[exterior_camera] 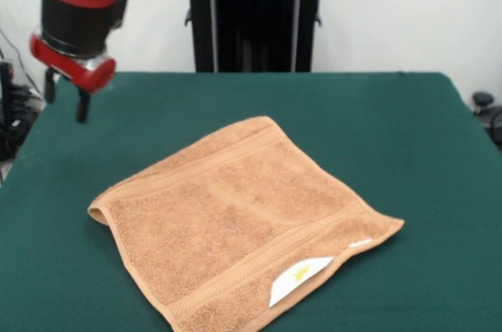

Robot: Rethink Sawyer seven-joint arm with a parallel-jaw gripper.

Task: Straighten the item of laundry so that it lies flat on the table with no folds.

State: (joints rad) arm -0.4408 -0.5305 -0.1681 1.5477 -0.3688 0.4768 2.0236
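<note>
The orange-tan terry towel (235, 222) lies spread out on the dark green table (392, 136), turned like a diamond, with one corner towards the pedestal. Its woven border bands show along two sides. Its left corner (98, 213) is curled into a small roll. A white care tag (300, 277) lies turned up on the near edge. My gripper (66, 95) hangs over the table's far left corner, well clear of the towel. It is open and empty, with its two dark fingers (81, 104) apart.
The black pedestal (255, 18) stands behind the table's far edge. Cables and gear (14, 112) sit off the left edge. A dark object (485, 104) sits off the right edge. The towel's near corner reaches the picture's bottom edge.
</note>
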